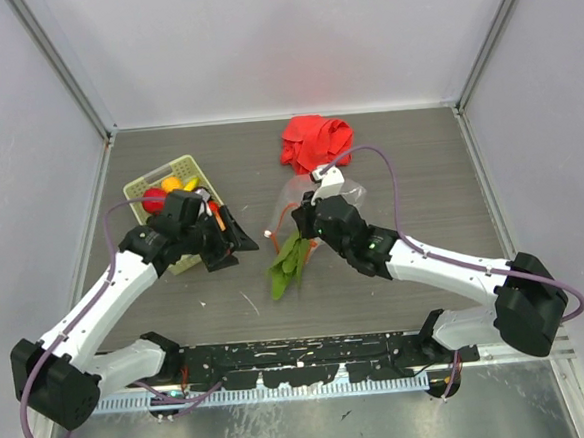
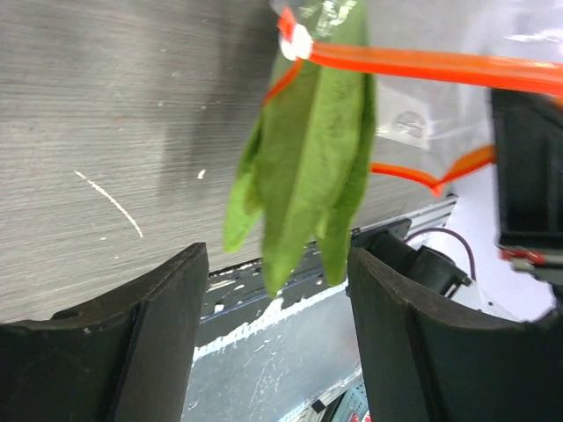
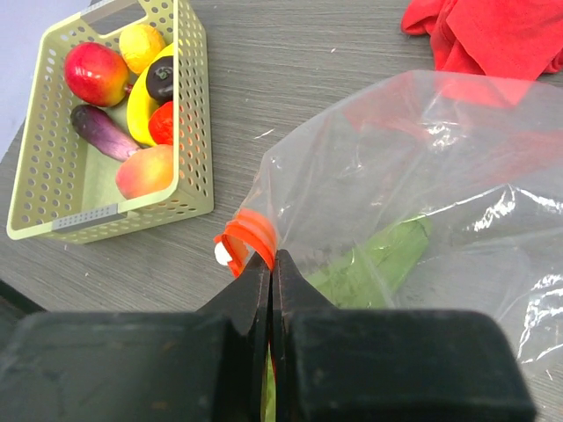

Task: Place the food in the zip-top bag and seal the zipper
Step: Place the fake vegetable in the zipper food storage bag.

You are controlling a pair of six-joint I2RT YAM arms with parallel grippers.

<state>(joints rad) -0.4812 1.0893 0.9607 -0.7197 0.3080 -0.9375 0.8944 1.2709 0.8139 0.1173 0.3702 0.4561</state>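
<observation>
The clear zip-top bag is held up off the table by its mouth. My right gripper is shut on the red-orange zipper well away from its white slider. A green leafy food piece lies partly inside the bag, its tips sticking out of the mouth. My left gripper is open just short of those green tips and holds nothing. The other food, including a red apple, a banana and a purple piece, lies in the basket.
The pale green slotted basket stands at the left, right behind my left wrist. A crumpled red cloth lies beyond the bag. The metal rail runs along the table's near edge.
</observation>
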